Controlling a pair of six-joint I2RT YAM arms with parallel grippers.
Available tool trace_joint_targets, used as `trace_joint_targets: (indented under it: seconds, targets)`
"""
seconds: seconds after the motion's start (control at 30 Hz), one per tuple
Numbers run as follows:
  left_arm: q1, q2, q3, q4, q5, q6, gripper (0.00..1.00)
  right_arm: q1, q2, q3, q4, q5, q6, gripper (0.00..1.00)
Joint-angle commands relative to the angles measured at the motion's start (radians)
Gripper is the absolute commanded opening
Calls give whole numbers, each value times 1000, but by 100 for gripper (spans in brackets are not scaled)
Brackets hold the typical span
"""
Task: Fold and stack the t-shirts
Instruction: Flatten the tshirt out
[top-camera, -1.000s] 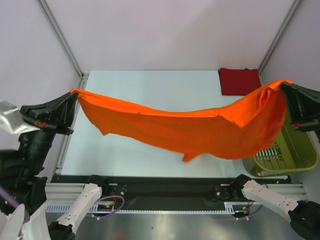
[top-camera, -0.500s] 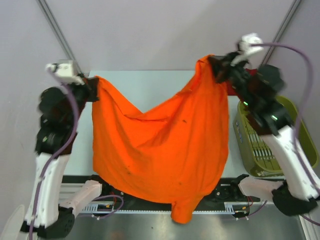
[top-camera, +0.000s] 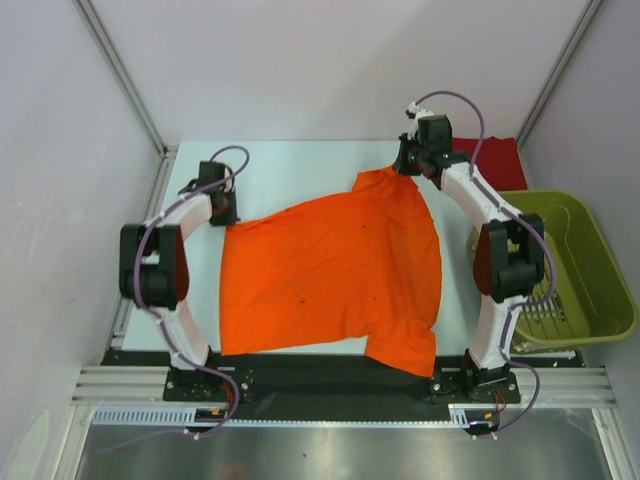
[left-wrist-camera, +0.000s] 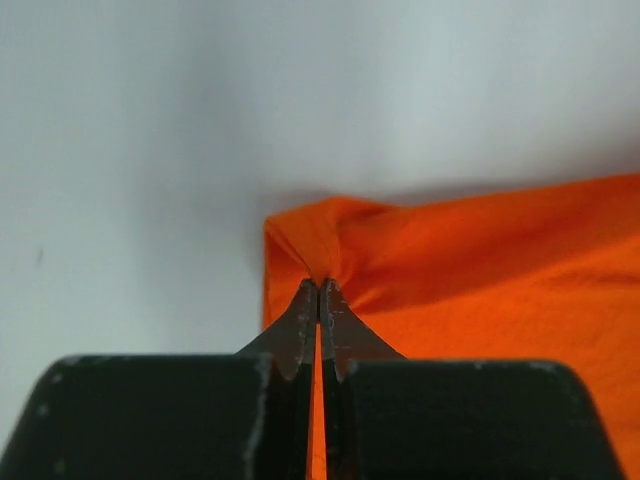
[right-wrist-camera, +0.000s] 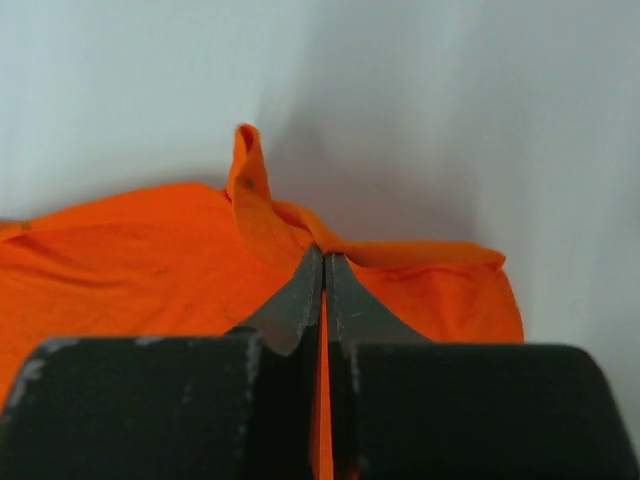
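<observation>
The bright orange t-shirt (top-camera: 330, 270) lies spread on the pale table, its near right corner hanging over the front rail. My left gripper (top-camera: 228, 215) is shut on its far left corner; the left wrist view shows the cloth (left-wrist-camera: 480, 270) pinched between the closed tips (left-wrist-camera: 319, 287). My right gripper (top-camera: 405, 168) is shut on its far right corner; the right wrist view shows bunched cloth (right-wrist-camera: 150, 260) at the closed tips (right-wrist-camera: 323, 253). The dark red t-shirt (top-camera: 495, 160) lies folded at the far right corner, partly behind the right arm.
An olive-green plastic basket (top-camera: 580, 270) stands at the right edge of the table. The black front rail (top-camera: 320, 375) runs along the near edge. Frame posts rise at the far left and far right corners.
Both arms have swung from holding the orange t-shirt stretched in the air down and forward, laying it flat on the table. Both grippers stay shut on its corners.
</observation>
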Motion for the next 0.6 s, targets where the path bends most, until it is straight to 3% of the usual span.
trace_joint_targets:
  seconds: [0.0, 0.17, 0.37, 0.57]
  targets:
    - [9, 135, 181, 99, 89, 30, 0, -18, 87, 185, -55, -74, 6, 0]
    - [24, 144, 236, 78, 135, 16, 0, -36, 121, 222, -169, -58, 18, 0]
    - [30, 9, 106, 59, 143, -62, 0, -73, 92, 247, -418, -116, 39, 0]
    - [30, -123, -29, 24, 146, -82, 0, -84, -95, 8, -420, -153, 90, 0]
